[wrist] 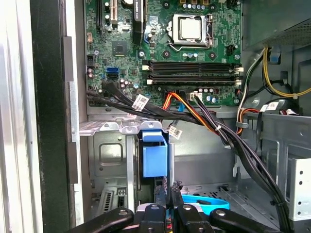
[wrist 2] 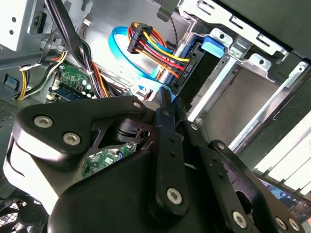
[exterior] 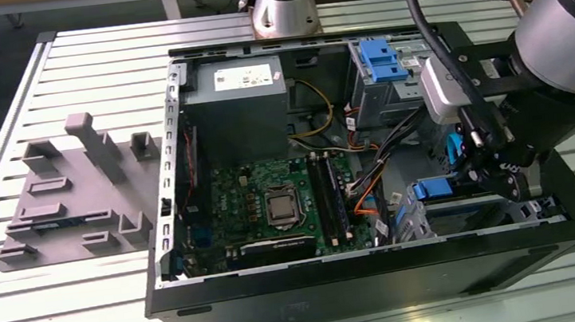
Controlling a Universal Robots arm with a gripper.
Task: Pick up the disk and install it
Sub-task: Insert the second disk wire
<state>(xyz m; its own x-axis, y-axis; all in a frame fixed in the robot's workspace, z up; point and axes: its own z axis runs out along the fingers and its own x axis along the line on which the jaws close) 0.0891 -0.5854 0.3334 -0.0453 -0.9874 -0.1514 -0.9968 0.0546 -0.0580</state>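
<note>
Claw (wrist: 167, 213) fingers together, disk (wrist: 154, 158) just beyond its tips — upright in drive cage (wrist: 109, 160)

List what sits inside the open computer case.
Inside the computer case: a green motherboard, a grey power-supply box, bundled cables, blue drive brackets and the gripper. The arm leaves the drive bay beside it largely in view.

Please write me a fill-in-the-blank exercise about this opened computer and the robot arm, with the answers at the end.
1. The circuit board in the computer case is ____ in colour.
2. In the exterior view, the grey plastic fixture lies on the table at the case's ____ side.
3. The end effector is ____ the case, near a blue tab.

Answers: green; left; inside
</note>
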